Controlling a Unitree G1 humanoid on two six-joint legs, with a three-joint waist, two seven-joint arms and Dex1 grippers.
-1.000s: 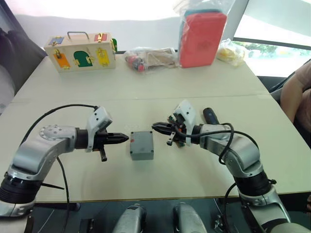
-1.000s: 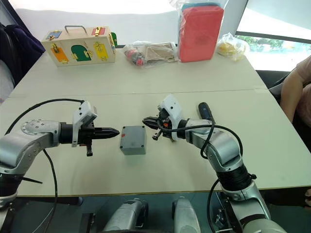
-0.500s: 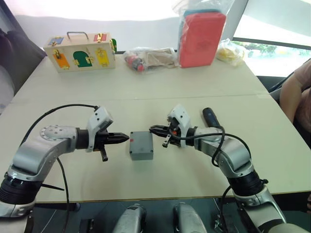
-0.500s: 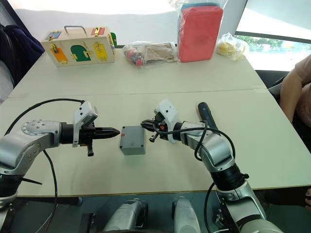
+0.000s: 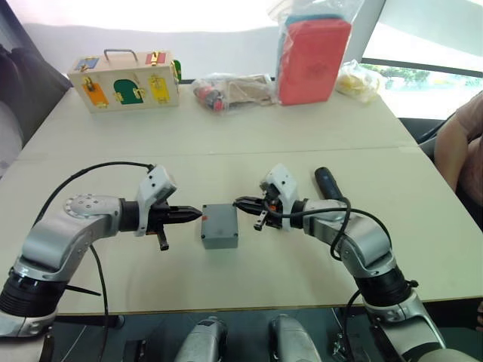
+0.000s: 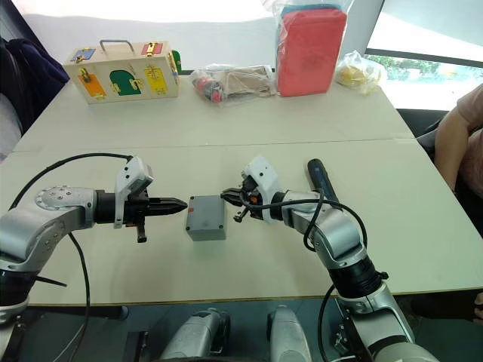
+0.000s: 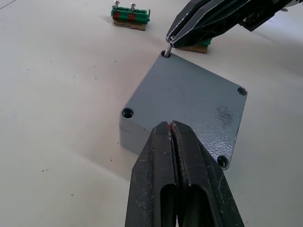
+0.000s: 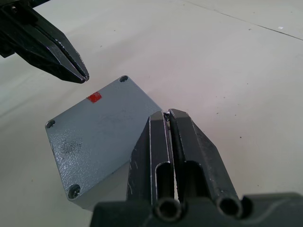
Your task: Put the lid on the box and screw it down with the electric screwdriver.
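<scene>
The grey box [image 5: 219,226] stands mid-table with the lid [image 7: 191,101] lying flat on top; a red mark [image 8: 94,97] shows on the lid. My right gripper [image 5: 238,202] comes in from the right, shut on a small screw [image 7: 168,50] that stands in the lid's far-right corner hole. Pointing at the box's left side, my left gripper [image 5: 198,215] is shut and holds nothing, its tip [image 7: 171,125] just over the lid's edge. The black electric screwdriver [image 5: 326,181] lies on the table behind my right forearm.
At the back stand a wooden case with coloured doors [image 5: 124,79], a clear bag of parts [image 5: 230,90], a red container in plastic [image 5: 313,56] and a yellow bag [image 5: 361,81]. A person's arm [image 5: 462,143] shows at the right edge. A green terminal block [image 7: 131,10] lies near the box.
My right gripper has come down a little at the lid's corner. The left gripper and box have stayed put.
</scene>
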